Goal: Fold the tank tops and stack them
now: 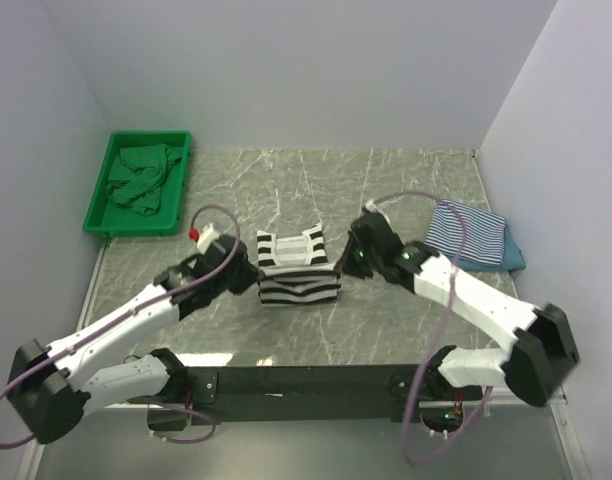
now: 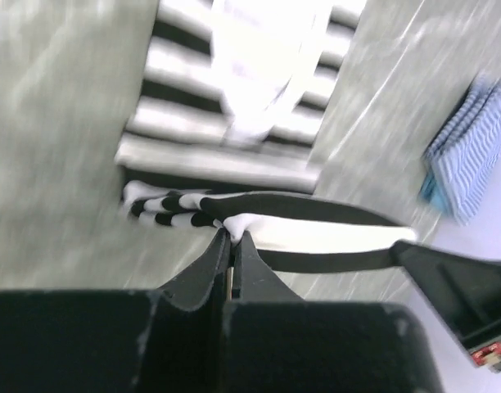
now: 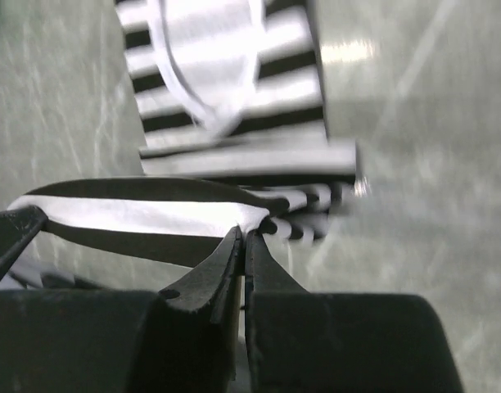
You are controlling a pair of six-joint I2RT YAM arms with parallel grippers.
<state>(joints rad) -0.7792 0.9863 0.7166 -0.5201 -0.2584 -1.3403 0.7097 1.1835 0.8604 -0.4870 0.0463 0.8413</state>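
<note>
The black-and-white striped tank top (image 1: 298, 266) lies in the middle of the table, partly folded. My left gripper (image 1: 252, 275) is shut on its near left corner (image 2: 234, 223). My right gripper (image 1: 344, 266) is shut on its near right corner (image 3: 252, 219). Both hold the near hem (image 3: 136, 214) stretched and lifted a little above the table. The thin blue-and-white striped tank top (image 1: 468, 234) lies folded at the right on top of the teal-blue one (image 1: 512, 260). The blue-striped top also shows in the left wrist view (image 2: 471, 151).
A green tray (image 1: 99, 200) at the back left holds crumpled green cloth (image 1: 138, 176). White walls close the table on the left, back and right. A black rail (image 1: 306, 382) runs along the near edge between the arm bases.
</note>
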